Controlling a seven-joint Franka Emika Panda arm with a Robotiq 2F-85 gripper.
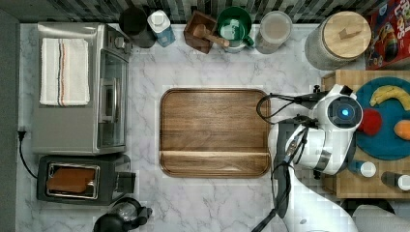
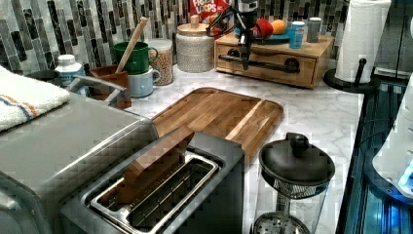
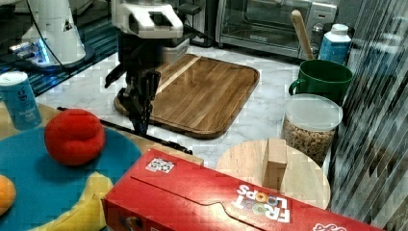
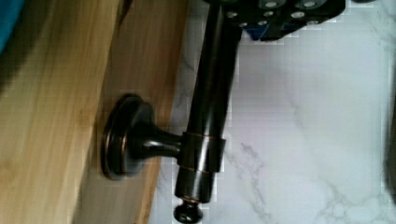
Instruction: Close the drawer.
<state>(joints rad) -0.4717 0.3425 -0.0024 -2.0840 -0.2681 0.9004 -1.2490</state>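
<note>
Top view gives you the marble counter [image 1: 217,203] with the brown tray [image 1: 215,131] at its middle and the arm [image 1: 333,130] reaching over the counter's right edge, where a wooden box [image 1: 348,186] carries a blue plate [image 1: 387,140] with a banana [image 1: 389,93], a red fruit [image 1: 371,122] and an orange one [image 1: 402,129]; the toaster oven [image 1: 80,92] and toaster [image 1: 80,180] stand along the left edge. Left view shows you the drawer [image 2: 265,61] in that box at the counter's far right corner, its front flush or nearly flush with the box, and the gripper [image 2: 245,61] hanging straight down at the black handle [image 2: 272,67]; its fingers are clenched. Right view puts the gripper [image 3: 140,122] just beyond the box's far edge, its tip down by the handle [image 3: 163,141], with the tray [image 3: 199,94] behind it, the red fruit [image 3: 74,136] on the plate [image 3: 29,178], and a cereal carton [image 3: 231,202] standing beside it. Wrist view lets you see the handle [image 4: 208,107] close up, one round mount [image 4: 123,137] fixed to the drawer front [image 4: 135,74], marble beyond.
</note>
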